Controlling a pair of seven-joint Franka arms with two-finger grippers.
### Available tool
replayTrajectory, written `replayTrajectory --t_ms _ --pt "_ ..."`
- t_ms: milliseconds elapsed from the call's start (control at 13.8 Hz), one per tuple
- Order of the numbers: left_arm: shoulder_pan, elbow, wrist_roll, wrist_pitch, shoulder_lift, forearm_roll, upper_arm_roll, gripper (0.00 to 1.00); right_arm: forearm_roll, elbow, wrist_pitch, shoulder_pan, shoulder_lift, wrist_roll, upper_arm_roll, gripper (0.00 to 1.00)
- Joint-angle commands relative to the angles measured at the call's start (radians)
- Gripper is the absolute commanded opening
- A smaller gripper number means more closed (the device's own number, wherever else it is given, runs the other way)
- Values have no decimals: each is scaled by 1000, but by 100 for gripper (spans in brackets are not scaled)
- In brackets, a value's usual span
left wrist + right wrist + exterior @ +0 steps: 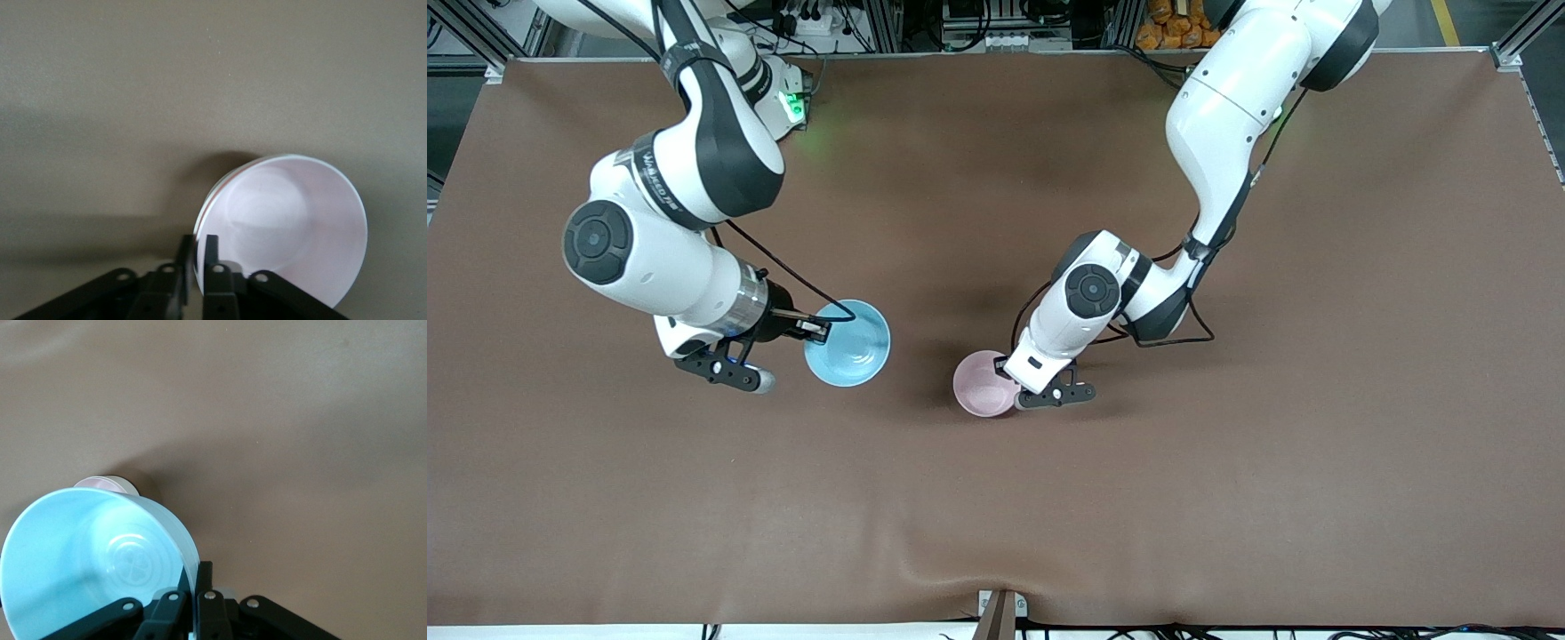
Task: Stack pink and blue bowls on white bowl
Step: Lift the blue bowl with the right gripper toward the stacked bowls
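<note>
Hiding under pink bowl: white bowl

- It is a robotics lab or test cell, not a home.
- Two white industrial arms stand along one edge of a wide surface under a plain brown cloth.
- Aluminium frame posts, bundled cables and power strips crowd the edge beside the arm bases.
</note>
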Motion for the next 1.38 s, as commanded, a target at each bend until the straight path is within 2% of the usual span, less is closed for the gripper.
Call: replayTrajectory --t_ms 0,291,436,726,1089,1307 --pt "10 11 -9 -16 -27 20 2 100 32 -3 38 8 11 13 -10 0" --pt "36 19 -3 -160 -136 29 45 100 56 -3 59 48 39 22 -11 0" --pt "37 17 10 -227 -196 95 80 100 56 -5 91 72 58 24 -11 0" --pt "123 17 34 -341 -291 112 79 100 56 -5 162 176 100 137 -11 0" --pt "230 20 210 -468 -368 104 77 100 53 0 360 264 200 215 -13 0" --pt "364 16 406 -504 -423 56 33 100 41 0 433 288 251 214 -14 0"
